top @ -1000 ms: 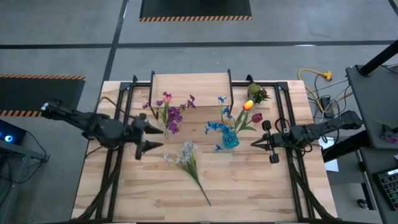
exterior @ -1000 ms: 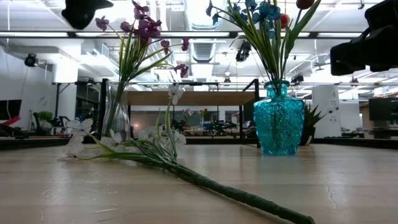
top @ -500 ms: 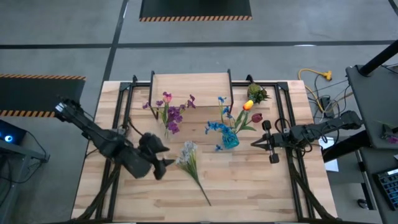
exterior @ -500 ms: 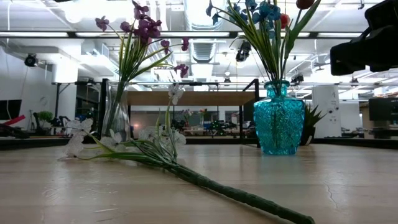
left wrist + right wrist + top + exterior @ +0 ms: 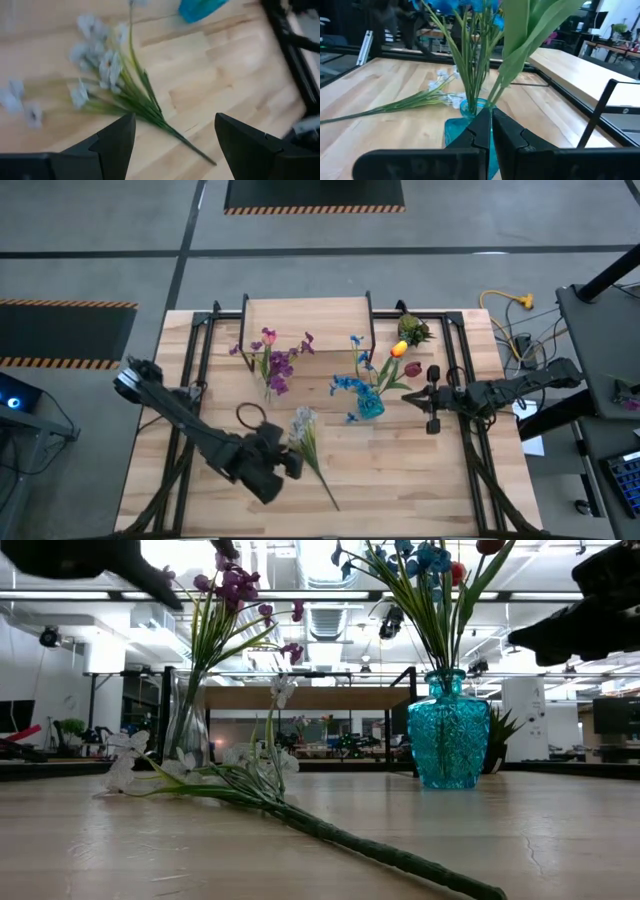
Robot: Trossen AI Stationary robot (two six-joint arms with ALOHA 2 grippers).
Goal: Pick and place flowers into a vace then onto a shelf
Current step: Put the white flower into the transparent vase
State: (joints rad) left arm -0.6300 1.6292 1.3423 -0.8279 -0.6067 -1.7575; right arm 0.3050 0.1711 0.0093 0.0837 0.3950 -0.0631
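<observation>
Left claw (image 5: 290,465), fingers apart, lower centre of high view, just left of white green-stemmed flower spray (image 5: 305,438) lying flat on wooden counter (image 5: 400,480); stem runs diagonally lower-right. Right claw (image 5: 432,399) closed, farther off.

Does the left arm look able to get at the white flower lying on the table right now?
Probably yes. The left gripper is open above the white flower, which lies flat on the table with nothing over its stem.

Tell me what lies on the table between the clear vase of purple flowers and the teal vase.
In the low view, the white flower spray lies between the clear vase and teal vase, nearer the camera; the shelf stands behind the gap.
</observation>
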